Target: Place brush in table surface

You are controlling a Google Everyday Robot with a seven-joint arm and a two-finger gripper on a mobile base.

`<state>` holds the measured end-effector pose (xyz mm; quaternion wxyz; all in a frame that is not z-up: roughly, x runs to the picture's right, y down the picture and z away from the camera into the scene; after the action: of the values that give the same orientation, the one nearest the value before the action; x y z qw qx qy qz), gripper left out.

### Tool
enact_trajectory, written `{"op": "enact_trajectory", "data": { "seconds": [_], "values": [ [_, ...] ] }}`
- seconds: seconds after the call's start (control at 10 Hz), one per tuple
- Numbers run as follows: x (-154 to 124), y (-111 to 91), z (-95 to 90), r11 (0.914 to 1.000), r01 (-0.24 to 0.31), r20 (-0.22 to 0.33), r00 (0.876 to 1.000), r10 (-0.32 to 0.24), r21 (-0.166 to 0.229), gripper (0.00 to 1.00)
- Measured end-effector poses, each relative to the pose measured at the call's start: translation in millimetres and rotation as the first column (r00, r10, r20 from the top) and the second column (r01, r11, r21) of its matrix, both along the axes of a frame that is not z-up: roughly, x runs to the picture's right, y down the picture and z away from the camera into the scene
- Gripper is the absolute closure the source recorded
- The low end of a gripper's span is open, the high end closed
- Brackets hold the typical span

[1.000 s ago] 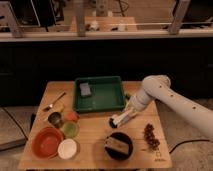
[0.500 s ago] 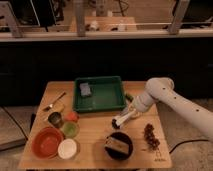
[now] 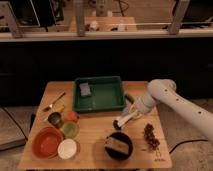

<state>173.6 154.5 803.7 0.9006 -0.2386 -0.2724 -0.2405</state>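
Gripper low over the table, still closing, no brush in it.

We note the gripper (image 3: 128, 117) just off the front right corner of the green tray (image 3: 100, 95), still closing. The dark fingertip points down and left toward the table surface (image 3: 92, 131). Our judgement: nothing is being carried. Bare wood lies under the fingertip, between the tray and the black bowl (image 3: 119, 145). The white arm (image 3: 172, 102) reaches in from the right. A red bowl (image 3: 47, 142) and a spoon (image 3: 54, 103) sit on the left. The room behind is dark, crossed by a pale rail (image 3: 105, 34).
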Motion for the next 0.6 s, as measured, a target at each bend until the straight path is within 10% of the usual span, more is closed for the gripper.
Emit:
{"op": "enact_trajectory", "data": {
  "seconds": [0.2,0.6],
  "values": [
    [-6,-2,2.7,0.9999,0.012,-0.016,1.000,-0.012,0.007,0.99],
    [15,-7,17.1,0.9997,0.014,-0.075,0.997,-0.013,0.020,1.00]
  ]
}}
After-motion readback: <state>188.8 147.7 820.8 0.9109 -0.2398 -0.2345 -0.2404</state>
